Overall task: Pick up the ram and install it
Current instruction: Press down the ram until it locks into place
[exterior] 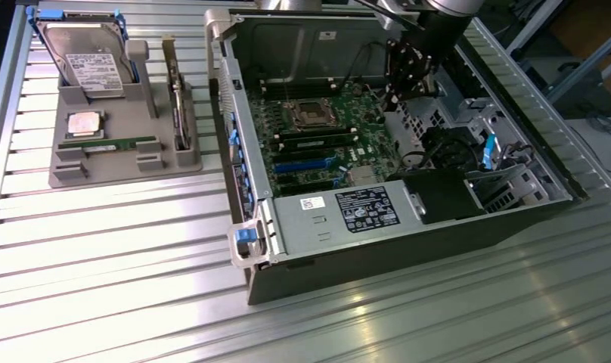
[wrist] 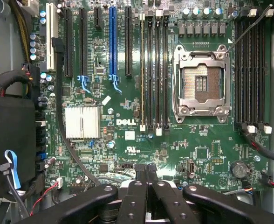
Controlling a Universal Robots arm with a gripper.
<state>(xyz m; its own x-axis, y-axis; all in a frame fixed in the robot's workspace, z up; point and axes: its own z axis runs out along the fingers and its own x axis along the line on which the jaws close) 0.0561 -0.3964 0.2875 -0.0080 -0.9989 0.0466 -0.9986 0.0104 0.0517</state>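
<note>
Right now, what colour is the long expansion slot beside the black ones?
Blue, clearest in the wrist view.

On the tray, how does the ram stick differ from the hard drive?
The ram is a narrow green strip; the hard drive is a broad silver block with a white label. The ram lies toward the near end of the tray, the hard drive at its far end between blue rails. Both rest on the tray.

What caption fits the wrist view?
End effector above the motherboard, facing the empty CPU socket.
</note>
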